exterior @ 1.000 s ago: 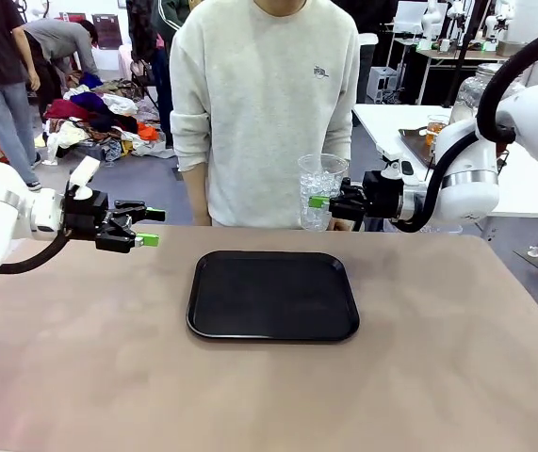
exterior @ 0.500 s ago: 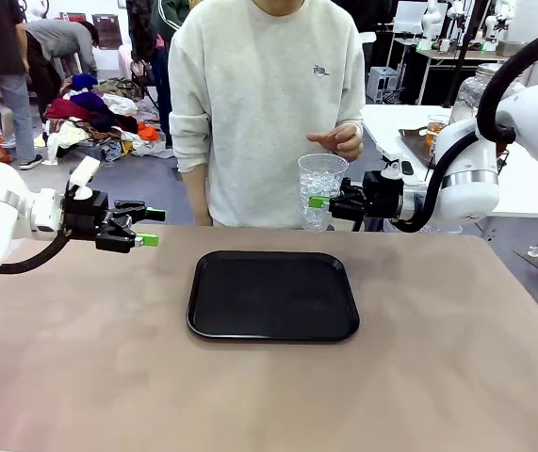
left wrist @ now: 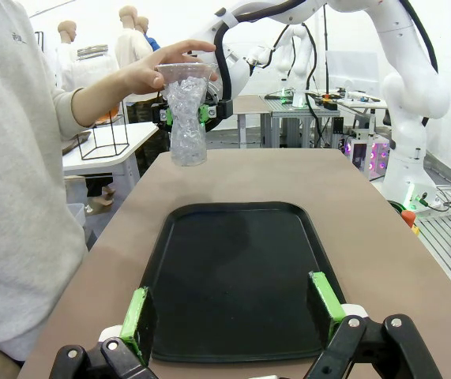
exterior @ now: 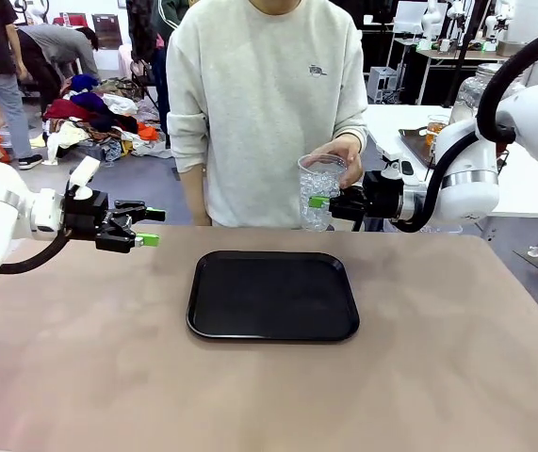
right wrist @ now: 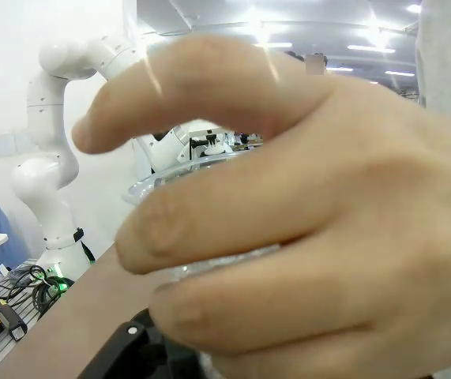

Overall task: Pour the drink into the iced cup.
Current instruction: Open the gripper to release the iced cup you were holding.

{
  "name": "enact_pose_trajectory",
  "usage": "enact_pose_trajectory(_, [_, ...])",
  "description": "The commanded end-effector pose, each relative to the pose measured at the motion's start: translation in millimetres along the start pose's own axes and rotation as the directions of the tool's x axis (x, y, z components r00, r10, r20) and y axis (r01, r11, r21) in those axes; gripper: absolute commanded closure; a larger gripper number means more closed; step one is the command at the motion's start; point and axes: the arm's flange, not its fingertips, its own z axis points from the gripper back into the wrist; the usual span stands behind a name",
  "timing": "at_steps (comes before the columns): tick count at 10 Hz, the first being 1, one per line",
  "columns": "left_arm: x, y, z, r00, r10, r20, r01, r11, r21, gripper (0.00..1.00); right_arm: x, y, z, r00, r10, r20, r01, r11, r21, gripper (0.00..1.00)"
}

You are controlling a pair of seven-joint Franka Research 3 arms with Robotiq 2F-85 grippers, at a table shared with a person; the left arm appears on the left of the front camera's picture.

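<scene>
person's hand (exterior: pixel 339 151) has just settled on the clear plastic ice-filled cup (exterior: pixel 322 184) clamped in the right tool (exterior: pixel 317 201); left tool (exterior: pixel 152 227) wide, empty; handover likely.

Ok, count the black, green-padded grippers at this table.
2. The left gripper, open, hangs left of the black rectangular tray; the right gripper is shut on the clear ice-filled cup a person's hand also holds.

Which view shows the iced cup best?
Left wrist view: the iced cup shows whole, pinched by the right gripper. Front view shows it smaller, against the sweater. In the right wrist view the person's hand covers most of it.
</scene>
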Motion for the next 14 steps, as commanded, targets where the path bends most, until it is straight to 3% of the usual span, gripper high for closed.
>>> enact_pose_trajectory(1, [2.0,-0.2,-0.3,1.000,0.004,0.008,-0.004,1.000,0.008,0.00,4.5,2.3,-0.2,1.000,0.014,0.001,-0.014,1.000,0.001,0.53])
enact_pose_trajectory(14, [2.0,-0.2,-0.3,1.000,0.004,0.008,-0.004,1.000,0.008,0.00,4.5,2.3,-0.2,1.000,0.014,0.001,-0.014,1.000,0.001,0.53])
